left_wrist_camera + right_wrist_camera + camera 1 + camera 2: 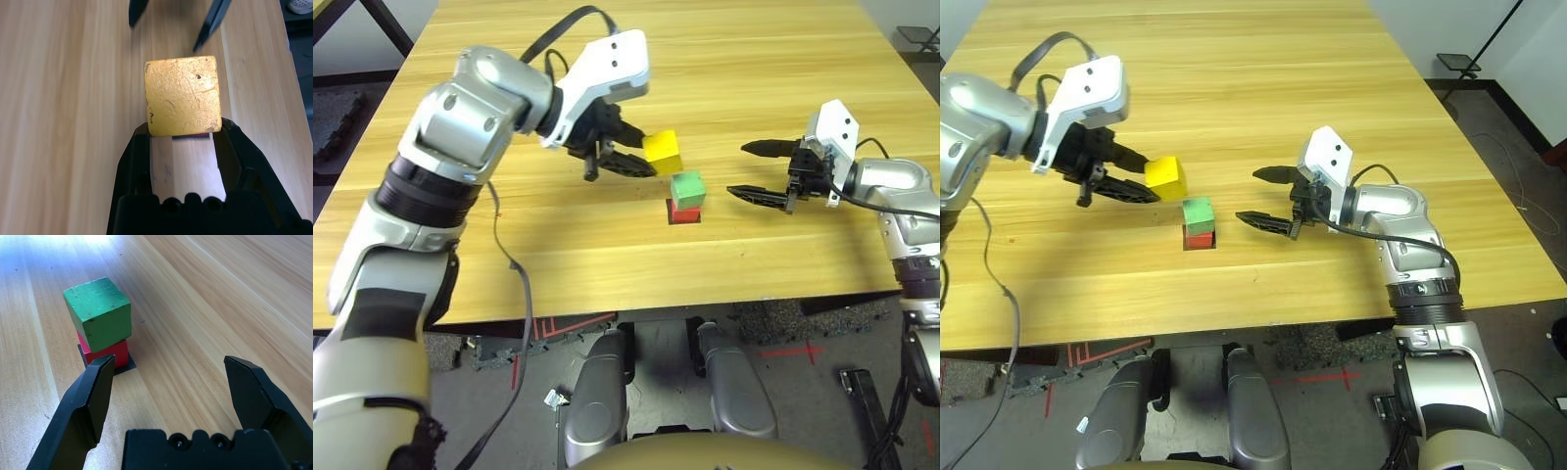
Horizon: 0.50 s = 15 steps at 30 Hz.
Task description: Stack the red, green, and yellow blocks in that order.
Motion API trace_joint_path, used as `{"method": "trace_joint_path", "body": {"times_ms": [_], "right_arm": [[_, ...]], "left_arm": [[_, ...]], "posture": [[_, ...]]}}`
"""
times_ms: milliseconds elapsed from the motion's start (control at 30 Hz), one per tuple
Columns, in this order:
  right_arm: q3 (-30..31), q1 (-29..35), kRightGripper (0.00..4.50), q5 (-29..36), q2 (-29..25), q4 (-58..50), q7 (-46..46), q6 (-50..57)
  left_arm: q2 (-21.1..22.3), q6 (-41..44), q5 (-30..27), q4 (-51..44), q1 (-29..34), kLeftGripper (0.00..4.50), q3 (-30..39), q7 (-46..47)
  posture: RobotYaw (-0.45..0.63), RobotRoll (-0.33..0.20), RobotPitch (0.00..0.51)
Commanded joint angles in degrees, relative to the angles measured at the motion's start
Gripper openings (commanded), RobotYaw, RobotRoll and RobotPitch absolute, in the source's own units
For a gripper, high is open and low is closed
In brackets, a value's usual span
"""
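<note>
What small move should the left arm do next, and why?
Probably carry the yellow block over the green block and lower it. The left pincer holds it just beside the stack; green already sits on the red block. The right pincer waits open.

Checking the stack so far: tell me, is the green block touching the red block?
Touching. The right wrist view shows the green block sitting directly on the red block, slightly twisted, with no gap between them.

No text, label or number can be read anywhere (blocks included).
</note>
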Motion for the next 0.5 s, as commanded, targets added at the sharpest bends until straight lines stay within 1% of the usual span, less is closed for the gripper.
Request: {"method": "trace_joint_path", "body": {"times_ms": [33,133,300,467,500], "right_arm": [[0.29,0.22,4.5,-0.29,0.24,0.05,-0.14,-0.17],[0.22,0.27,4.5,-0.16,0.09,-0.08,-0.05,-0.04],[0.03,0.22,4.5,0.01,0.04,-0.26,-0.18,0.17],[0.02,0.33,4.5,0.19,0.31,-0.47,-0.42,0.31],[0.03,0.37,4.5,0.19,0.36,-0.53,-0.52,0.34]], "left_arm": [[-1.69,0.65,1.03,0.04,-0.78,1.87,-1.85,-0.04],[-2.04,1.03,1.62,-0.58,-1.91,1.87,-2.99,-1.22],[0.37,1.02,2.69,-4.12,-1.81,1.87,-6.64,-5.66],[1.05,0.95,3.7,-5.21,-1.62,1.87,-8.74,-7.5],[0.63,1.4,3.7,-5.27,-1.68,1.87,-8.66,-7.21]], "posture": [[0.31,0.133,0.196],[0.32,0.135,0.196],[0.32,0.135,0.196],[0.32,0.146,0.197],[0.32,0.146,0.197]]}}
